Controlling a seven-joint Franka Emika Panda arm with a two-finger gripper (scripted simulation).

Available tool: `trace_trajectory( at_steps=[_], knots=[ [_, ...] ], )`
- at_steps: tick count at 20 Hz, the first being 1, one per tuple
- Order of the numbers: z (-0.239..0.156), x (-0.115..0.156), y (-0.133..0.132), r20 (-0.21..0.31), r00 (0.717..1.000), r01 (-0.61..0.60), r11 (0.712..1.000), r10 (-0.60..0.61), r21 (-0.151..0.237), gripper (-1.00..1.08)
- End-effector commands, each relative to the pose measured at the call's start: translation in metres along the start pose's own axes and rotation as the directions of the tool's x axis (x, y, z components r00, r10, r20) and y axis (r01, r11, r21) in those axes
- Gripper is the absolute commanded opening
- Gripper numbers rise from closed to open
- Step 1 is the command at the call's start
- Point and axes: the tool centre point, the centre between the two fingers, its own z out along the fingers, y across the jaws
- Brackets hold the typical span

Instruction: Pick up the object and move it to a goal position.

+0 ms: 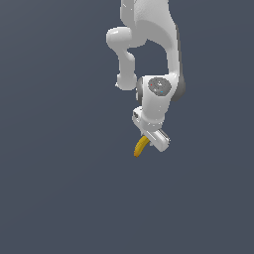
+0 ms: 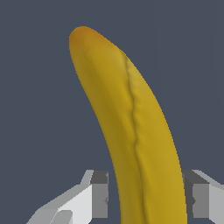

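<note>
The largest thing around me was the flat blue-grey ground, plain and even in both views. It filled everything behind and around my arm, and I could not tell from either picture whether it was a table top or a floor.

My own white arm came next, reaching down from the top of the exterior view. Its round wrist joint sat above the claw, and the hand below it was tilted rather than plumb.

My claw was at the low end of that arm. In the wrist view its two grey-padded fingers stood on either side of the banana, one at each flank. They were pinching the banana, though the pad on one side seemed to show a thin sliver of gap, so I could not be sure how tight the contact was there.

The banana was the smallest thing. It was yellow-orange, curved, with a crease running along its length. In the exterior view it stuck out from between my fingers, down and toward the exterior view's left of the claw, its free tip pointing away from the wrist.
</note>
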Motion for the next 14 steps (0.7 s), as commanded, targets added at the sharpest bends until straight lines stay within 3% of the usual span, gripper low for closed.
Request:
trace_trajectory(
  at_steps=[1,8,14],
  knots=[
    [-0.016,-0.011,-0.022,-0.001,1.0,-0.001,1.0,0.001,0.001,-1.0],
    [-0.05,-0.035,-0.074,-0.001,1.0,0.0,1.0,0.0,0.002,-1.0],
    [-0.068,-0.047,-0.101,0.0,1.0,0.001,1.0,-0.001,0.003,-1.0]
  ],
)
